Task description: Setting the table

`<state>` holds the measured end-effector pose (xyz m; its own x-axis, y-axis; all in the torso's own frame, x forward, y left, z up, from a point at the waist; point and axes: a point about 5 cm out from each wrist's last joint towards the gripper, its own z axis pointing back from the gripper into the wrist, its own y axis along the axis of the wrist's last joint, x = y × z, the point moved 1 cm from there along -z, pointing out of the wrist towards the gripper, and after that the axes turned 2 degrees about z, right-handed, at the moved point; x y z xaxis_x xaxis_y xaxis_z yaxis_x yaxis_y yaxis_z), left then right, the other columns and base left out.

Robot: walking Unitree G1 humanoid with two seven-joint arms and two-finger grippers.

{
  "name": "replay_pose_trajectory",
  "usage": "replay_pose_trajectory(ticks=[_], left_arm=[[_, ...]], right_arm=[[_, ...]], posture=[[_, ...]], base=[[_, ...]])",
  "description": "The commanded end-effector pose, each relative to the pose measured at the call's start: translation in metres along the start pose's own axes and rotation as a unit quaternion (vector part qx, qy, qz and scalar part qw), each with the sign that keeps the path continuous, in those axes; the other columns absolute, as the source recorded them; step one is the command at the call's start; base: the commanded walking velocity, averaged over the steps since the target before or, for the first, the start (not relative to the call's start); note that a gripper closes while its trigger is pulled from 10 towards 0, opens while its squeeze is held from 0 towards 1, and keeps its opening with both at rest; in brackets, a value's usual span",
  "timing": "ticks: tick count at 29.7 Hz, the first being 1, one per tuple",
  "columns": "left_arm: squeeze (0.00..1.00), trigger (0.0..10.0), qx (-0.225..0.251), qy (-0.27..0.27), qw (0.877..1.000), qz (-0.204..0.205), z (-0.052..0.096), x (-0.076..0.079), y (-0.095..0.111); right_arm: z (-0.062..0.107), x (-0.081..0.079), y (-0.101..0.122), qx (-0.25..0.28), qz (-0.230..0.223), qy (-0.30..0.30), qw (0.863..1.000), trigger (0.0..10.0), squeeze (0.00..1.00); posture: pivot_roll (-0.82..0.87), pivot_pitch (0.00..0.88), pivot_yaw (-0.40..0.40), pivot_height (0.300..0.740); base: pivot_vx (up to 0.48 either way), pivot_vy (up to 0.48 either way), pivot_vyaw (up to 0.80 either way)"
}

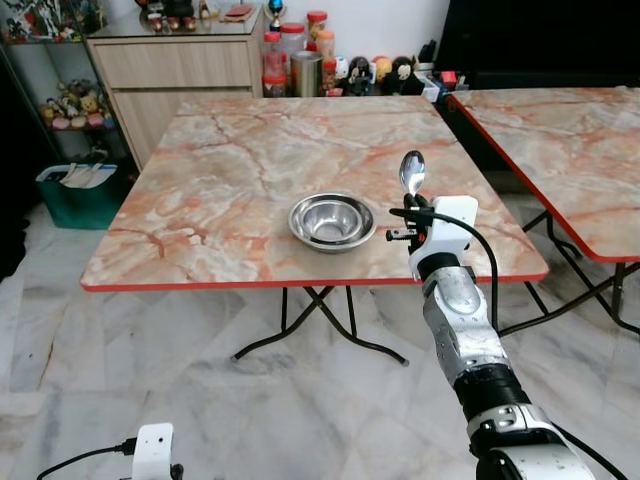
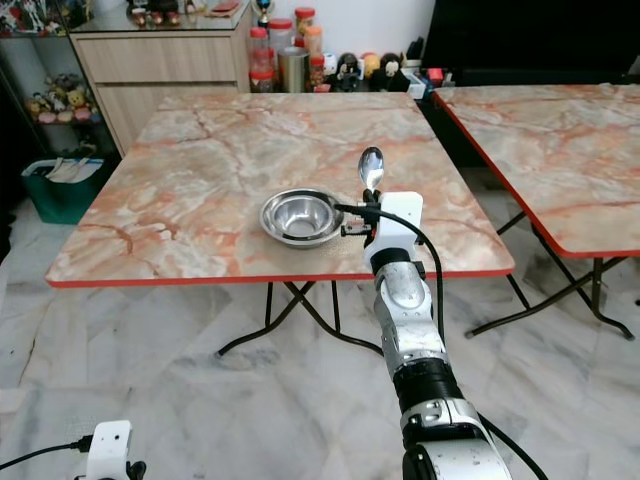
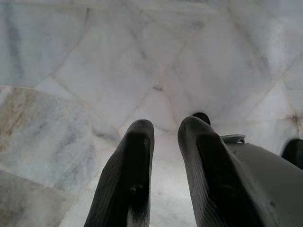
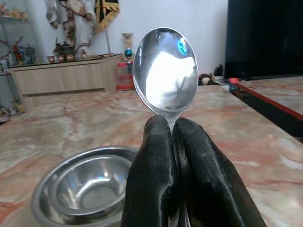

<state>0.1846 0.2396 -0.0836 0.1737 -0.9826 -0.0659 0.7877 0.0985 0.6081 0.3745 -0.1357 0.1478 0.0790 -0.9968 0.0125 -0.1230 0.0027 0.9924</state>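
A steel bowl [image 1: 332,221] sits on the marble-patterned table [image 1: 220,180], near its front edge. My right gripper [image 1: 412,204] is shut on a metal spoon [image 1: 412,172], which stands upright with its bowl end up, just right of the steel bowl and above the table's front right area. In the right wrist view the spoon [image 4: 165,71] rises from between the two black fingers [image 4: 151,175], with the steel bowl [image 4: 85,187] beyond and below. My left arm hangs low; its gripper [image 3: 163,130] points at the floor with a narrow gap between the fingers and nothing in it.
A second marble table [image 1: 560,150] stands to the right. Behind are a wooden cabinet [image 1: 175,70], jars and a metal canister [image 1: 305,72], and small figurines. A green bin [image 1: 75,190] stands at the left. The folding table legs [image 1: 310,320] cross beneath.
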Motion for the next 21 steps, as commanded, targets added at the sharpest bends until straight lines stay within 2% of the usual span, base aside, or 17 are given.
replay_pose_trajectory(ticks=[1,12,14,21], left_arm=[[0.0,10.0,0.001,-0.007,1.0,0.003,-0.0001,0.0033,-0.0005],[0.0,10.0,-0.004,-0.006,1.0,0.002,0.0005,0.0021,-0.0036],[0.0,10.0,-0.004,-0.005,1.0,0.002,0.0006,0.0018,-0.0038],[0.0,10.0,-0.006,-0.006,1.0,0.003,0.0006,0.0018,-0.0043]], right_arm=[[-0.0015,0.0032,0.0023,0.002,-0.002,-0.005,1.0,10.0,0.0],[-0.0005,-0.0016,0.0007,-0.002,0.023,0.019,1.0,10.0,0.0],[-0.0005,-0.0015,0.0005,-0.003,0.022,0.019,1.0,10.0,0.0],[0.0004,0.0,-0.0019,-0.008,0.011,0.015,1.0,10.0,0.0]], posture=[[0.03,0.0,-0.001,0.74],[0.01,0.0,-0.005,0.74],[0.01,0.0,-0.006,0.74],[0.01,0.0,-0.002,0.74]], base=[[0.0,0.0,0.0],[0.229,0.0,0.04],[0.255,0.0,0.5],[0.254,0.0,0.0]])
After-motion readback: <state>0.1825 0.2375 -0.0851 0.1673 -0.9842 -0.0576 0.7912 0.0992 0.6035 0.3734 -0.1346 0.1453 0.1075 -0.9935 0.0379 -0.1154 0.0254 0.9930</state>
